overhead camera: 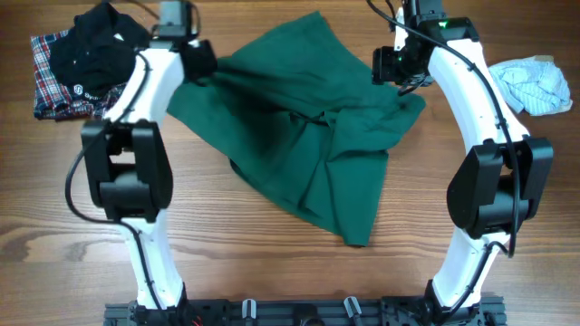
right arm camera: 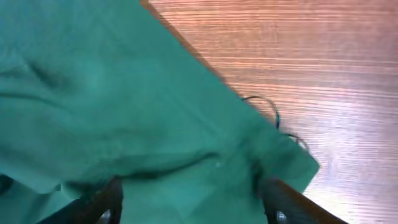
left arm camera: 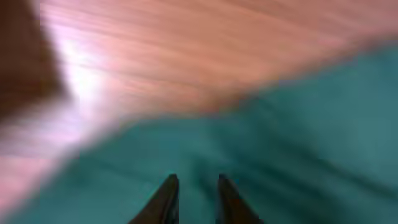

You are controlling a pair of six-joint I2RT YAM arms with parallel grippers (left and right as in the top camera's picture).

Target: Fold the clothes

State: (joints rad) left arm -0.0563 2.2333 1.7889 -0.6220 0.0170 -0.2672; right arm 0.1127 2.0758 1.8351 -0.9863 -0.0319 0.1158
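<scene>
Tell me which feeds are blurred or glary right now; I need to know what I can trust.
Left wrist: smeared throughout, the green garment and table soft, with a white glare patch on the wood at left. Right wrist: garment and wood grain crisp, only the fingers at the bottom edge blurred. Overhead: sharp except the motion-blurred left gripper, evenly lit, soft shadows in the garment's folds.

4 garments: green (overhead camera: pixel 299 136), black (overhead camera: pixel 95 50), plaid (overhead camera: pixel 43 95), blue (overhead camera: pixel 536 86)
</scene>
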